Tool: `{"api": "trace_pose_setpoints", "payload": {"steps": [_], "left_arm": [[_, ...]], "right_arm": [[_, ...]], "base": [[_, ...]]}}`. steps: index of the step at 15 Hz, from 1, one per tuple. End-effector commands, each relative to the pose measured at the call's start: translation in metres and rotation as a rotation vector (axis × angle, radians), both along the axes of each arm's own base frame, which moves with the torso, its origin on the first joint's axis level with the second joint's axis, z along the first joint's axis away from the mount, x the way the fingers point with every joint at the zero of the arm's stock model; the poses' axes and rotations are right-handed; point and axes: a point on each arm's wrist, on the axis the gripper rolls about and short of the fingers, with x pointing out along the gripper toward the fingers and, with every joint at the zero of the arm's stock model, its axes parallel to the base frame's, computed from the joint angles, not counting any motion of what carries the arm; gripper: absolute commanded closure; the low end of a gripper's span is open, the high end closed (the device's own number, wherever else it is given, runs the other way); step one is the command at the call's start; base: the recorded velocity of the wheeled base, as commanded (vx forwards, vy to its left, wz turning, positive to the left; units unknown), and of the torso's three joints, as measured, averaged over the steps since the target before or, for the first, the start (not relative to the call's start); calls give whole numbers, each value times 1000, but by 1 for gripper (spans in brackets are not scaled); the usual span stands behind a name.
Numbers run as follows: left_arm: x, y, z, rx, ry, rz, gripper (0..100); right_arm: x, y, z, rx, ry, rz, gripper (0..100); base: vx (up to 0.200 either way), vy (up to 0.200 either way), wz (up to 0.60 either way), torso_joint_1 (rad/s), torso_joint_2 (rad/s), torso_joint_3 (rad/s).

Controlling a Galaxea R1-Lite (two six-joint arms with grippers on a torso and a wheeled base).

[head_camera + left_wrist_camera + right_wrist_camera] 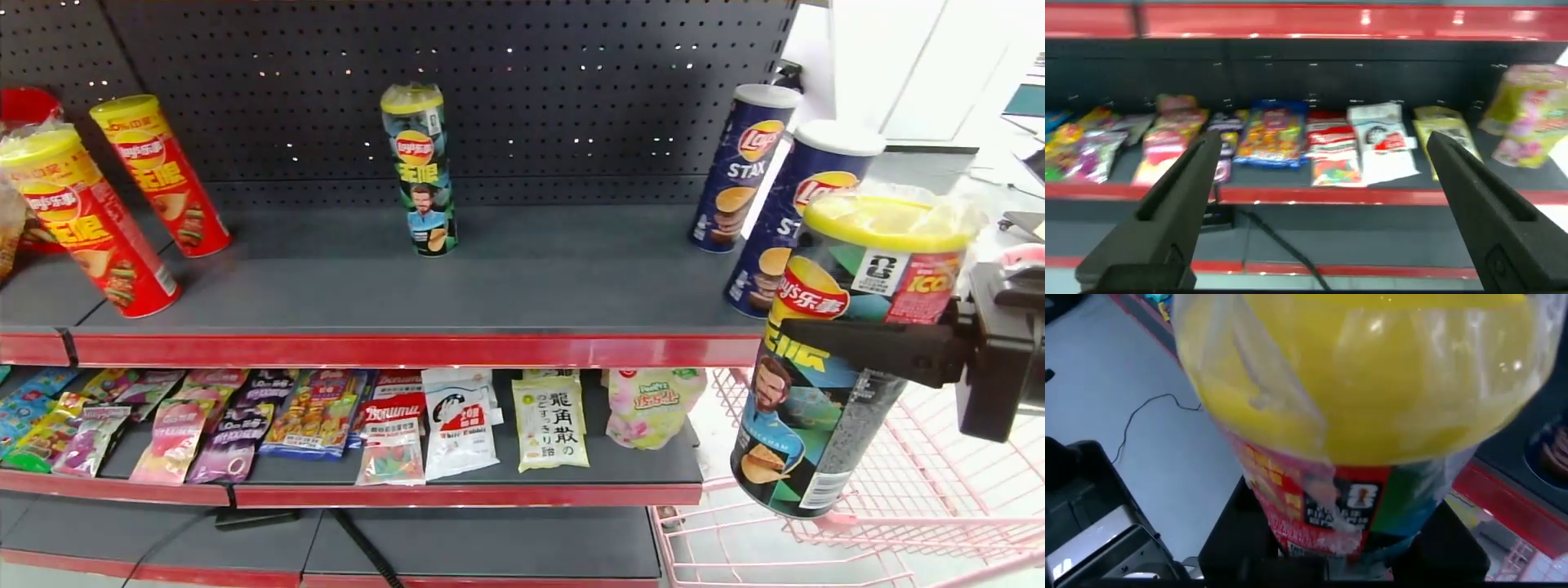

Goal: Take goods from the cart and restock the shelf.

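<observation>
My right gripper (845, 351) is shut on a tall chip can (865, 253) with a yellow lid and a blue-green body. It holds the can upright at the right end of the upper shelf (522, 278), above the pink cart (898, 514). In the right wrist view the can (1372, 400) sits between the dark fingers (1237, 543). A matching can (420, 167) stands at the back middle of the upper shelf. My left gripper (1323, 147) is open, holds nothing, and faces the lower shelf of snack bags (1315, 151).
Two red chip cans (159, 175) (86, 220) stand at the shelf's left. Two dark blue cans (743, 167) (796, 220) stand at its right, just behind the held can. Several snack bags (326, 412) fill the lower shelf. The upper shelf is bare between the middle can and the blue cans.
</observation>
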Motion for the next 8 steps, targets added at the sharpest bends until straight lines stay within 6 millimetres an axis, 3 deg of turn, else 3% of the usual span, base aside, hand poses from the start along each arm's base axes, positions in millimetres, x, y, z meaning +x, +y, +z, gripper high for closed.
{"api": "trace_pose_setpoints", "payload": {"steps": [1, 2, 5, 8], "left_arm": [[0, 0, 0, 0, 1, 0, 0], [0, 0, 0, 0, 1, 0, 0], [0, 0, 0, 0, 1, 0, 0], [0, 0, 0, 0, 1, 0, 0]], "right_arm": [[-4, -2, 0, -5, -16, 3, 100], [-4, -2, -1, -22, -32, 7, 100], [-8, -3, -3, 0, -96, 20, 100], [-6, -3, -19, 21, -154, 9, 100]], "base": [[0, 0, 0, 0, 0, 0], [0, 0, 0, 0, 0, 0], [0, 200, 0, 1, 1, 2], [0, 200, 0, 2, 2, 4]]}}
